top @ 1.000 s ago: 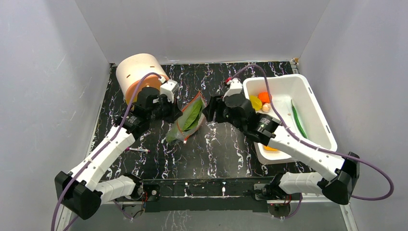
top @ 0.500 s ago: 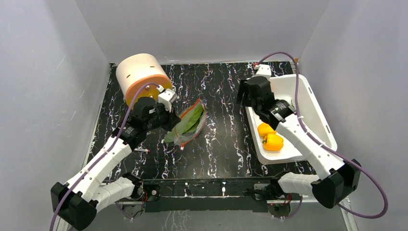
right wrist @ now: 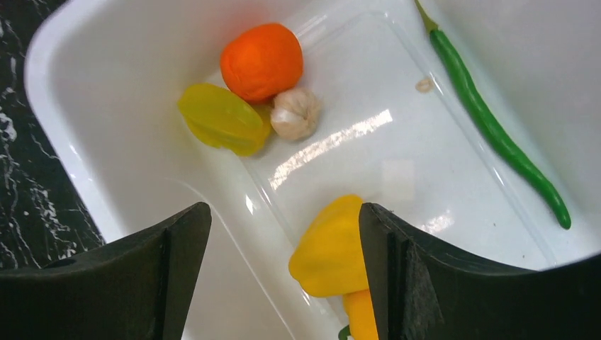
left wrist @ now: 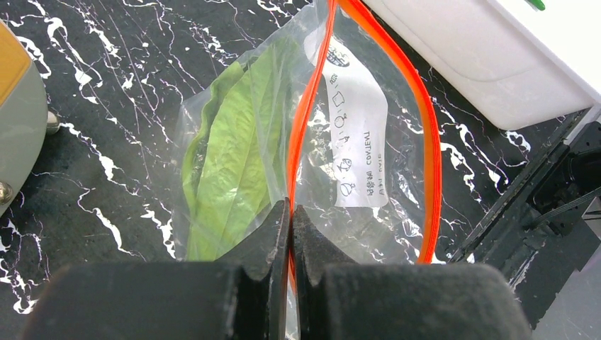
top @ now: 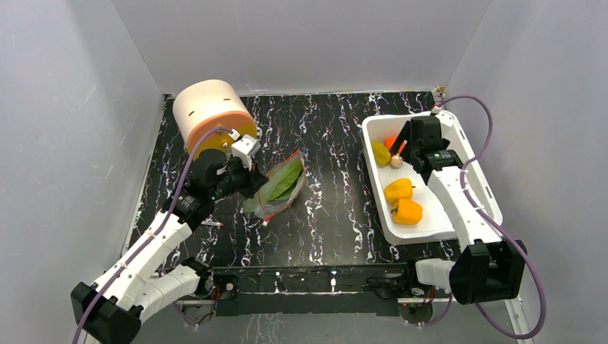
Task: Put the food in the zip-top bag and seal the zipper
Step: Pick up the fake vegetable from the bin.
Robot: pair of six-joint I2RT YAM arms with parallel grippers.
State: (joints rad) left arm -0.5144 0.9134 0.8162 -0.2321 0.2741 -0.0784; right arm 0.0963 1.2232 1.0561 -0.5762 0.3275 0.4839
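The clear zip-top bag [top: 278, 190] lies left of centre with a green leaf [top: 285, 179] inside. In the left wrist view the bag [left wrist: 354, 177] gapes, its red-orange zipper [left wrist: 429, 142] split into two strips beside the leaf [left wrist: 234, 163]. My left gripper [left wrist: 290, 212] is shut on the near strip; it shows in the top view [top: 252, 188]. My right gripper [right wrist: 283, 210] is open and empty over the white tub [top: 439, 222]. The tub holds an orange tomato [right wrist: 262, 61], a yellow lemon-like piece [right wrist: 223, 117], two yellow peppers [top: 401, 201] and a long green pod [right wrist: 496, 131].
A small garlic bulb [right wrist: 294, 113] sits by the tomato. A tan cylinder [top: 211, 111] stands at the back left, close behind my left arm. A thin pen-like item [top: 208, 224] lies on the black marbled table near the left arm. Grey walls close in three sides.
My right arm has swung from the bag's mouth back to the right and now hangs over the tub. My left gripper has kept its hold and drawn the bag slightly nearer.
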